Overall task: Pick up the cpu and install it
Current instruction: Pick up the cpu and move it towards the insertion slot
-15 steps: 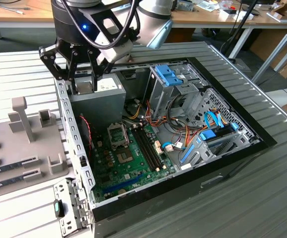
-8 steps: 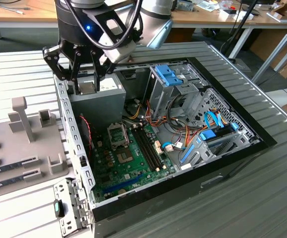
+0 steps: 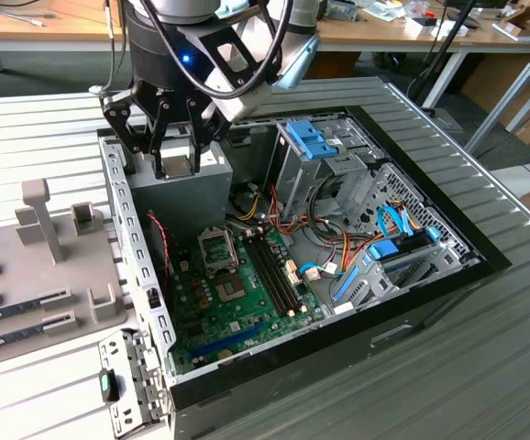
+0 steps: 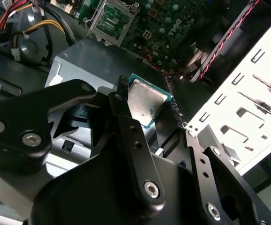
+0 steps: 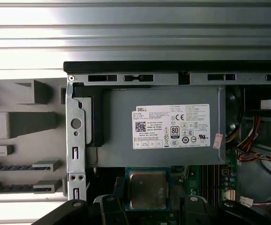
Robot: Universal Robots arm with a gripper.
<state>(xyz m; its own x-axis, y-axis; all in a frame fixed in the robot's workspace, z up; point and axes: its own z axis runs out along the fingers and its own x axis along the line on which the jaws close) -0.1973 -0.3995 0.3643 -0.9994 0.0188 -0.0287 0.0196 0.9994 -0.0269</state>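
Observation:
My gripper (image 3: 176, 167) hangs over the grey power supply box (image 3: 181, 197) at the back corner of the open computer case, shut on the cpu (image 3: 179, 166). In both wrist views the cpu (image 4: 145, 101) (image 5: 147, 189) is a small silver square with a thin green rim, clamped by its edges between the black fingers (image 4: 126, 117). The gripper (image 4: 147, 101) (image 5: 148, 190) holds it above the box (image 5: 163, 126), clear of the board. The metal socket frame (image 3: 217, 249) (image 4: 111, 21) lies on the green motherboard (image 3: 237, 307) with nothing in it.
The case's perforated side wall (image 3: 141, 266) runs beside the socket. Memory slots (image 3: 272, 270), a blue drive cage (image 3: 313, 147) and bundled cables (image 3: 338, 243) crowd the case towards the exterior view's right. A grey fixture tray (image 3: 45, 266) with slots sits outside, at the exterior view's left.

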